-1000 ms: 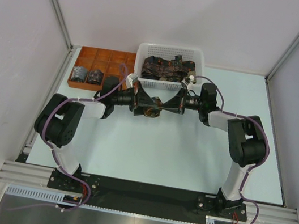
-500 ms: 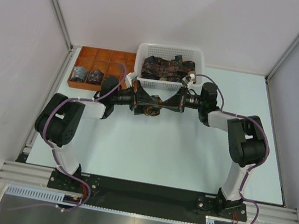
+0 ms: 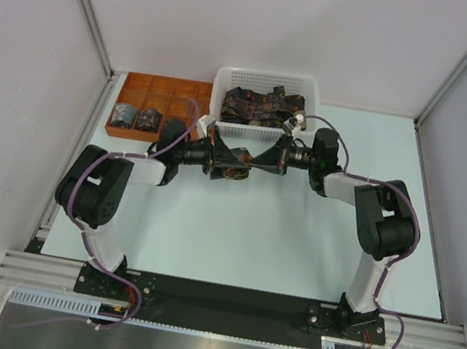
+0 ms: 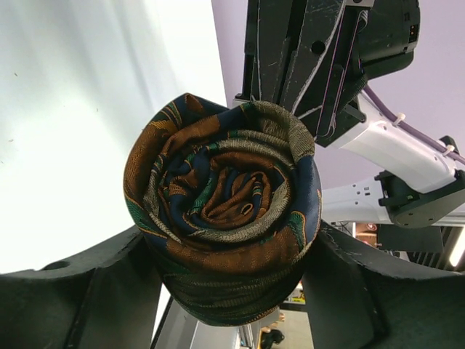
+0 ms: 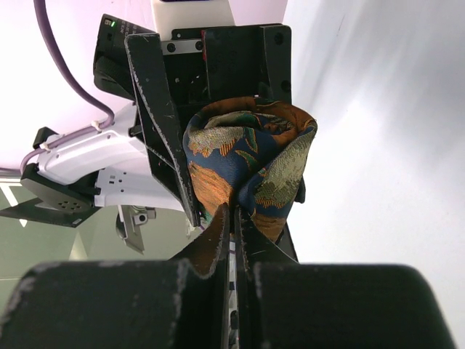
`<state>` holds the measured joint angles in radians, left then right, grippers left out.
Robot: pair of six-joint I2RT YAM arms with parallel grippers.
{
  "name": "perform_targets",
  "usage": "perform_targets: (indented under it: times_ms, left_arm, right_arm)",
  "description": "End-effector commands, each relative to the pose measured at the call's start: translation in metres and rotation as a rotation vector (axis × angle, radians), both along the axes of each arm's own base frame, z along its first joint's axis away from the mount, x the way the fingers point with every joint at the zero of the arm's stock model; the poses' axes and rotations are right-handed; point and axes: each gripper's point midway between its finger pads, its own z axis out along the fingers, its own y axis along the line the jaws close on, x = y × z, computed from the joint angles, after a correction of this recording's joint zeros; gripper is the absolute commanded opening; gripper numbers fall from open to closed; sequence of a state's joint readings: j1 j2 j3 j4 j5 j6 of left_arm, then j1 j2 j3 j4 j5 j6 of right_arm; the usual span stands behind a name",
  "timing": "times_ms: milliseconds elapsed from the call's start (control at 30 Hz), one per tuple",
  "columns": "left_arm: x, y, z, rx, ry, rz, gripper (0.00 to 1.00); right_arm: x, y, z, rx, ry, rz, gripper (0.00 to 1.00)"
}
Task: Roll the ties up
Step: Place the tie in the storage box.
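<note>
A rolled tie, dark blue with orange, green and gold motifs, hangs above the table between my two grippers. In the left wrist view the tie roll shows its spiral end and fills the space between my left gripper fingers, touching both. My left gripper is partly closed around it. My right gripper is shut, its fingertips pinched into a fold of the tie roll. In the top view the right gripper meets the roll from the right. More ties lie heaped in the white basket.
The orange-brown compartment tray stands at the back left with two rolled bundles in its front row. My left arm partly covers the tray's right end. The basket sits just behind both grippers.
My left gripper's fingers have closed in onto the rolled tie. Both grippers with the roll have stayed in place. The right gripper stays shut.
</note>
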<state>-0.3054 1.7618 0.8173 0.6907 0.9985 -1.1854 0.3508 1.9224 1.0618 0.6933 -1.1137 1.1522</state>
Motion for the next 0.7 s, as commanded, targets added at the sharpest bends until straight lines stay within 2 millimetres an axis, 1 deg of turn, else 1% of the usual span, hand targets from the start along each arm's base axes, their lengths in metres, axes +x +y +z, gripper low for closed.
perform_targets:
  times_ms: [0, 67, 100, 133, 233, 300, 400, 467, 500, 567, 600, 667]
  left_arm:
    - [0.004, -0.003, 0.024, -0.030, -0.103, -0.005, 0.66]
    - [0.006, -0.001, 0.024, -0.027, -0.103, 0.007, 0.71]
    - [0.008, -0.001, 0.025, -0.026, -0.107, 0.016, 0.75]
    - [0.008, -0.001, 0.026, -0.027, -0.107, 0.021, 0.85]
    - [0.013, 0.001, 0.028, -0.030, -0.108, 0.043, 0.91]
    - [0.014, 0.000, 0.031, -0.038, -0.107, 0.052, 0.91]
    - [0.015, 0.000, 0.033, -0.049, -0.105, 0.056, 0.90]
    - [0.015, 0.000, 0.033, -0.049, -0.101, 0.059, 0.86]
    - [0.015, 0.000, 0.033, -0.051, -0.104, 0.056, 0.79]
    - [0.014, 0.000, 0.033, -0.051, -0.102, 0.055, 0.72]
    - [0.014, 0.000, 0.033, -0.051, -0.102, 0.056, 0.66]
    - [0.013, 0.000, 0.032, -0.051, -0.102, 0.052, 0.63]
  right_arm:
    - [0.001, 0.010, 0.010, 0.012, -0.059, 0.027, 0.00]
    - [0.000, 0.010, 0.008, 0.008, -0.059, 0.030, 0.00]
    - [0.000, 0.010, 0.007, 0.004, -0.052, 0.029, 0.00]
    - [0.000, 0.010, 0.006, 0.003, -0.052, 0.029, 0.00]
    - [0.000, 0.009, 0.005, -0.001, -0.050, 0.030, 0.00]
    - [-0.001, 0.009, 0.005, -0.002, -0.050, 0.031, 0.00]
    - [-0.001, 0.010, 0.005, -0.002, -0.050, 0.033, 0.00]
    - [-0.002, 0.011, 0.006, -0.001, -0.054, 0.034, 0.00]
    - [-0.001, 0.012, 0.006, -0.001, -0.056, 0.035, 0.00]
    - [-0.001, 0.012, 0.006, -0.002, -0.053, 0.033, 0.00]
    - [-0.001, 0.012, 0.005, -0.003, -0.052, 0.035, 0.00]
    - [0.000, 0.013, 0.005, -0.004, -0.049, 0.032, 0.00]
